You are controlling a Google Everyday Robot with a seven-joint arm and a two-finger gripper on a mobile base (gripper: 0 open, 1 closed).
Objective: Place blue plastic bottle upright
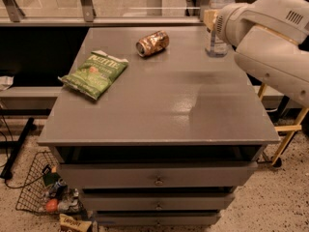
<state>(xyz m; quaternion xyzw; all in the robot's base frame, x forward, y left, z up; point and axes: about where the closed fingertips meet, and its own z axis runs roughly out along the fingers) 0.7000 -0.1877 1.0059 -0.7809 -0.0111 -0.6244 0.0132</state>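
Note:
The blue plastic bottle [217, 43] is clear and slim. It stands upright at the far right of the grey table [159, 115], with its base on or just above the top. My gripper [211, 19] is at the bottle's middle, closed around it, with a tan finger pad [208, 17] showing on the bottle's left side. The big white arm [270, 37] reaches in from the right and hides the bottle's right side and most of the gripper. The bottle's top runs out of the upper edge of the view.
A brown-gold can [152, 42] lies on its side at the back middle of the table. A green chip bag [95, 73] lies flat at the left. Drawers sit under the tabletop. A wire basket [46, 197] with items stands on the floor at lower left.

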